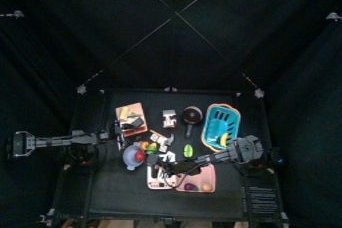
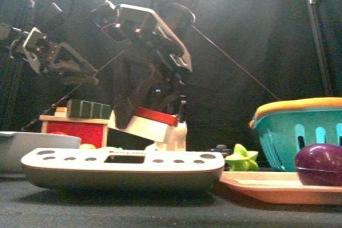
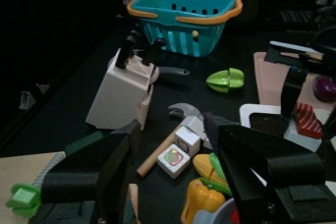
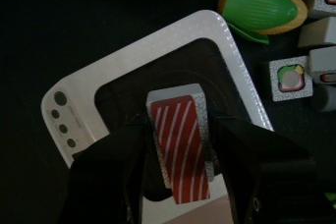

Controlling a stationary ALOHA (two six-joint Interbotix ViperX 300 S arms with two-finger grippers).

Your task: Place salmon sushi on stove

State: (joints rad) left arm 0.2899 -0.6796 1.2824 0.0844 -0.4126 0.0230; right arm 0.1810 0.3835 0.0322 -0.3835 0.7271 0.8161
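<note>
Nearest the front edge, the stove (image 2: 123,166) lies flat, and just above it the salmon sushi (image 4: 182,141) is clenched in the right gripper (image 4: 180,154). Its long axis is seen running along the jaws, over the dark panel. If dropped from height, it could bounce off or roll. Farther left, the left gripper (image 3: 184,184) is held released, jaws apart.

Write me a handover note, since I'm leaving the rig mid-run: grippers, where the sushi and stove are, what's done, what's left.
Right gripper: shut on the orange-and-white striped salmon sushi piece, directly over the flat white stove slab.
Left gripper: open, empty, raised over the table's left side.
Done: sushi picked up and carried over the stove.
Left: lower, release, withdraw. The sushi does not touch the slab yet.
</note>
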